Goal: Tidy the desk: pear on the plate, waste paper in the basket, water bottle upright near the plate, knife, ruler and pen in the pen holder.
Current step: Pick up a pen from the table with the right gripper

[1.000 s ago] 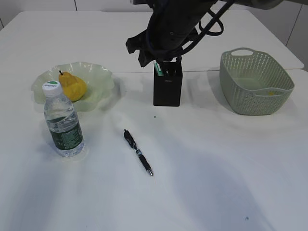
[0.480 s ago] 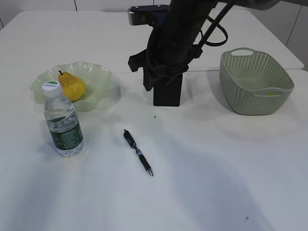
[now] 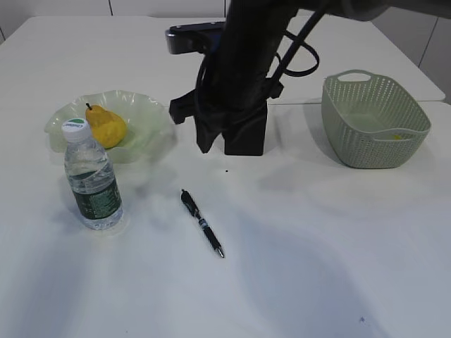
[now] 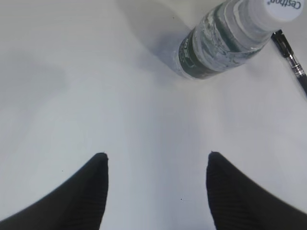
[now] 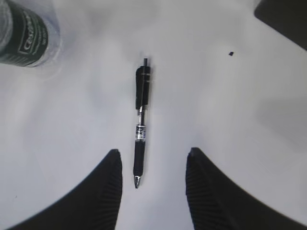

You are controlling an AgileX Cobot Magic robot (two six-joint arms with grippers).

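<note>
The black pen (image 3: 202,223) lies on the white desk (image 3: 317,246). My right gripper (image 5: 153,151) hangs open above it, and the pen (image 5: 141,139) has its tip between the fingers, nearer the left one. In the exterior view this gripper (image 3: 206,143) is in front of the black pen holder (image 3: 248,137), hiding part of it. The pear (image 3: 106,127) rests on the wavy green plate (image 3: 144,113). Near it the water bottle (image 3: 91,184) stands upright. A yellow scrap of waste paper (image 3: 398,136) lies in the basket (image 3: 373,120). My left gripper (image 4: 157,155) is open over bare desk. Knife and ruler are hidden.
The left wrist view shows the bottle (image 4: 225,43) and the pen's end (image 4: 290,57) at the upper right. In the right wrist view the bottle's base (image 5: 24,38) sits top left and a pen holder corner (image 5: 283,19) top right.
The right arm has swung left and down from above the pen holder, its gripper now in front of the holder's left side. Nothing else has moved.
</note>
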